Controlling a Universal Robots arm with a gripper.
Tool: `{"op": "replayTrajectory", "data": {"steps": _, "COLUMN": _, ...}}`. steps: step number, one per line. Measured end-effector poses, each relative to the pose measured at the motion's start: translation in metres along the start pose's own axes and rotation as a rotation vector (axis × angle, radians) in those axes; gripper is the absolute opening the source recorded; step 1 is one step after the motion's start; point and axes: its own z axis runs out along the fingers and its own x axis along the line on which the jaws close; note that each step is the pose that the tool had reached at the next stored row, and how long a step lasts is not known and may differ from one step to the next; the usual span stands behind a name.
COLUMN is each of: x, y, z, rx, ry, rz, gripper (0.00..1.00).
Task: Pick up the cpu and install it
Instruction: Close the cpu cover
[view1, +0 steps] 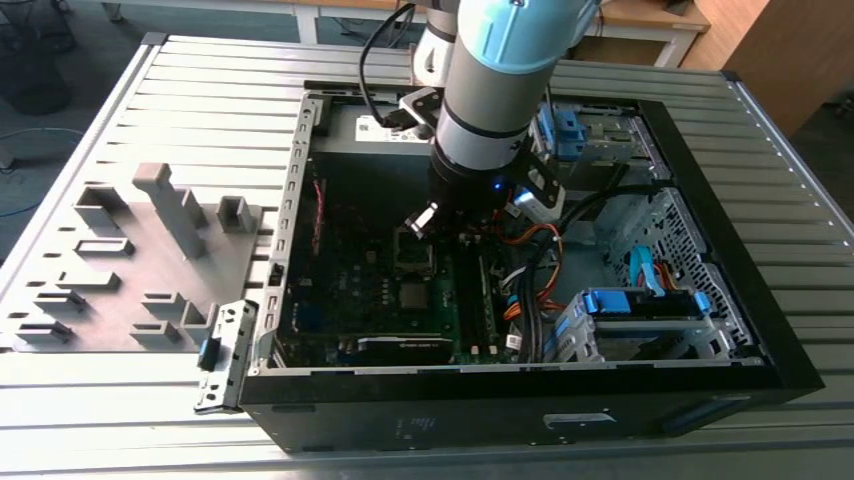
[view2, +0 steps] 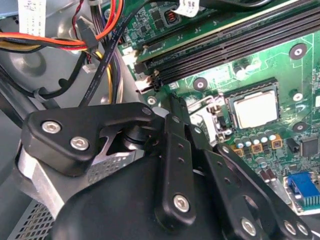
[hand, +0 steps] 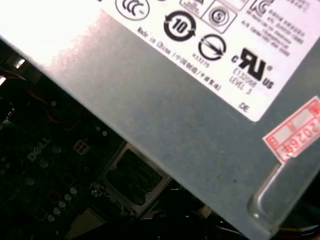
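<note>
- The slatted metal table (view1: 200, 90) carries everything else.
- An open black case (view1: 534, 415) lies on its side on the table, with its inside facing up.
- A gray tray (view1: 134, 270) of upright blocks sits just beside the case, on the exterior view's left.
- The arm (view1: 497, 90) reaches down into the case.
- The gray power supply (hand: 175, 115), with labels stuck on it, hangs over the dark board in the first wrist view.
- The motherboard (view1: 347, 290) covers the case floor.
- The long dark memory slots (view2: 235, 47) run past one side of the socket (view2: 252, 85).
- The gripper (view1: 427, 222) hangs low over the motherboard. It is fully shut, and holds nothing.
- The cpu (view2: 255, 109) lies flat in the socket with its silver top up. It is near the gripper's black links but apart from them.
</note>
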Motion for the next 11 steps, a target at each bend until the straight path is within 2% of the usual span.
{"op": "replayTrajectory", "data": {"steps": 11, "x": 0.0012, "y": 0.0012, "z": 0.0011, "rx": 0.0002, "ry": 0.0, "rz": 0.0, "gripper": 0.11}}
